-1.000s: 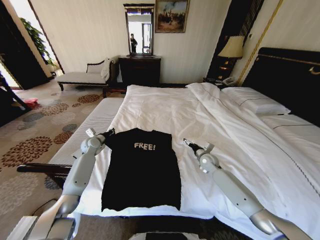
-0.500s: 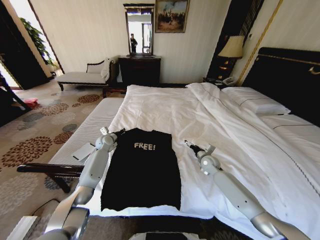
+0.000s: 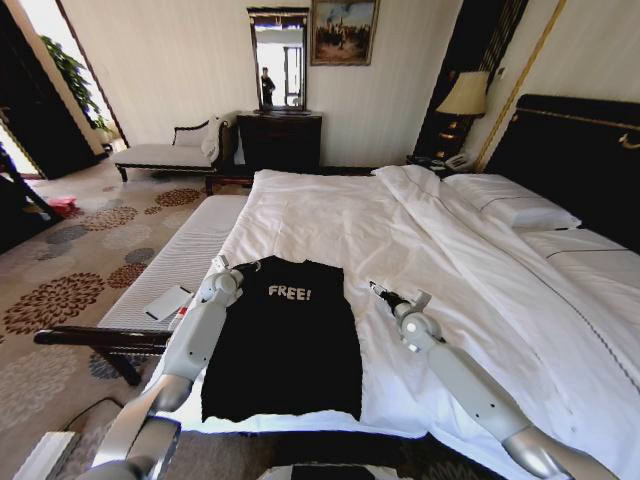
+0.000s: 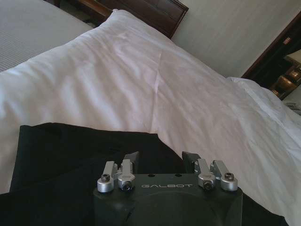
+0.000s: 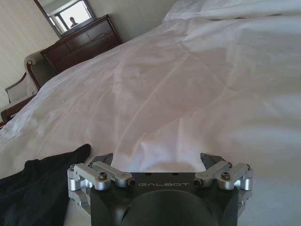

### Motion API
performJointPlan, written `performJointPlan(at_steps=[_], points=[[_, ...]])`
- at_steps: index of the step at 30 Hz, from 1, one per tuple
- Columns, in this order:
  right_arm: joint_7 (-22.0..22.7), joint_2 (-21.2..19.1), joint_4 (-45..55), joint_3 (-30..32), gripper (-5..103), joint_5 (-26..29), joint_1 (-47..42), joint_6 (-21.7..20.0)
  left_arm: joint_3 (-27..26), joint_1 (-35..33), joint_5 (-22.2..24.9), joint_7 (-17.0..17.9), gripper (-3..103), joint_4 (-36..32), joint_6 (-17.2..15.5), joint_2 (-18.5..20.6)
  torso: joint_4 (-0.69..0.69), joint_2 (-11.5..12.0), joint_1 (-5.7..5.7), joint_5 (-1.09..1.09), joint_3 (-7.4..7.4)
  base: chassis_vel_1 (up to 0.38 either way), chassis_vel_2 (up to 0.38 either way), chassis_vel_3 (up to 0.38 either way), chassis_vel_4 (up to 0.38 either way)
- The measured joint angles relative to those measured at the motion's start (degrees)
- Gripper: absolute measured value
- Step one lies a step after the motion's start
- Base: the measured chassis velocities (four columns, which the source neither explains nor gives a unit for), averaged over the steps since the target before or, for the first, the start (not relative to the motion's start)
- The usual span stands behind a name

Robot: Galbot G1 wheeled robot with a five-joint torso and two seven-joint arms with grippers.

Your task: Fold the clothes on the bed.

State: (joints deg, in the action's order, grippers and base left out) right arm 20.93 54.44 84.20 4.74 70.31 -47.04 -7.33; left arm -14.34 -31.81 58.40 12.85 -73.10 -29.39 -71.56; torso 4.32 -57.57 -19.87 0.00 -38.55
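Left gripper (image 4: 160, 162): jaws parted, nothing between them; poised over the collar/shoulder end of the T-shirt (image 3: 285, 340), black cloth directly beneath and ahead of the tips in the left wrist view; in the head view placed at the shirt's upper left corner (image 3: 243, 268).

Right gripper (image 5: 157, 162): jaws spread wide, empty; set on bare white duvet (image 5: 188, 84) just beside the shirt's right edge, apart from the cloth; a dark sleeve or shoulder tip seen off to one side in the right wrist view (image 5: 42, 183); in the head view at approx. the chest-lettering level (image 3: 378, 291).

T-shirt: laid flat, chest up, "FREE!" legible; near foot corner of the bed (image 3: 330, 215); long axis running away from the robot, collar far, hem near; left arm judged nearer, already over cloth; right arm needs an inward reach toward the shirt.

Hidden/unclear: left sleeve covered by the left arm; contact between left tips and cloth not determinable; right sleeve outline hard to separate from body of shirt.
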Motion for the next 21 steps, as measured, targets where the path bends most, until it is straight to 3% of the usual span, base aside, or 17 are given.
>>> performJointPlan(at_steps=[3,5,11,21], points=[[0.0,-0.16,0.3,0.51,100,-0.06,-0.5,0.0,-2.78,-1.41,1.14,1.1,71,-1.42,-0.17,1.9,0.03,0.0,0.0,0.0,0.0,0.0,0.0,0.0,0.0],[0.0,-0.23,0.36,0.66,100,-0.06,-0.61,0.0,-3.85,-2.35,1.64,1.38,71,-1.89,-0.25,3.02,0.02,0.0,0.0,0.0,0.0,0.0,0.0,0.0,0.0],[-0.23,-0.51,0.15,0.84,100,-0.04,-0.57,0.03,-8.02,-10.65,3.23,0.81,97,-7.64,-1.35,9.5,-0.05,0.0,0.0,-0.01,0.0,0.0,0.0,0.0,0.0],[-0.13,0.21,-0.12,-0.74,100,-0.16,0.32,0.07,-10.24,-15.14,3.36,-1.05,100,-10.31,-0.85,8.15,0.01,0.0,0.0,0.0,0.0,0.0,0.0,0.0,0.0]])
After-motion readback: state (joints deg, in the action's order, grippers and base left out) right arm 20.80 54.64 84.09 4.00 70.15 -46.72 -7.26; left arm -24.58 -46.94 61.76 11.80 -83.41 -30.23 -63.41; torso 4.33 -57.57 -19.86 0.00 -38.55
